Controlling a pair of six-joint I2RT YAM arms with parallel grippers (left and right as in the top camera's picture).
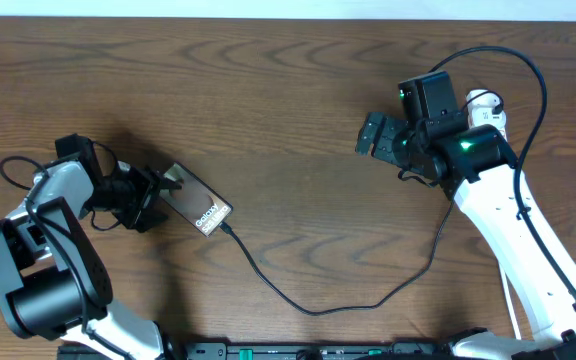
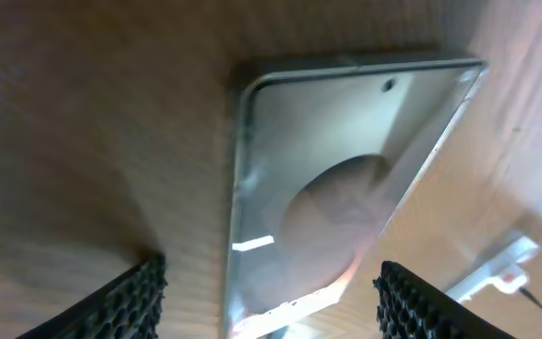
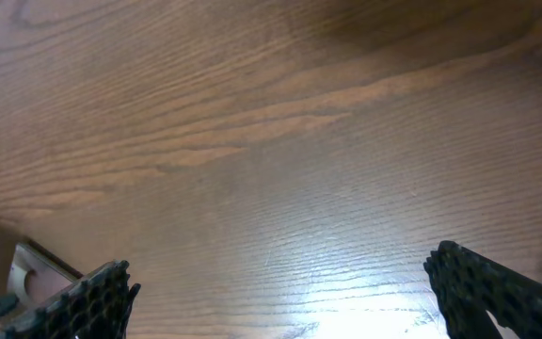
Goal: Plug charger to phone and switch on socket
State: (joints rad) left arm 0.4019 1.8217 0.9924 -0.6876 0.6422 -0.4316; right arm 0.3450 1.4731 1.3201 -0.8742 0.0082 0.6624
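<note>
**A:** Where was the phone [image 1: 200, 208]?

**B:** Flat on the wooden table [image 1: 268, 80], on the left side and lying at a slant. The left gripper [image 1: 163, 195] was at its left end.

**A:** Gripping it?

**B:** It didn't look so. In the left wrist view the two fingers [image 2: 139, 292] stood spread on either side of the phone's end, with bare wood showing between the left finger and the phone's edge. I'd call the pincer open, straddling the phone rather than clamping it.

**A:** And the charger [image 1: 308, 308]?

**B:** Its thin black cable ran from the phone's near right corner, dipped towards the near edge of the table, then curved up to the right beside the right arm. The tip met the phone, but I couldn't tell whether it was fully seated.

**A:** The socket [image 1: 483, 102]?

**B:** It was far right, a white shape mostly hidden behind the right arm. I couldn't read its switch.

**A:** The right gripper [image 1: 376, 135]?

**B:** Jaws spread wide, holding nothing, above bare wood just left of the socket and well apart from the phone.
</note>
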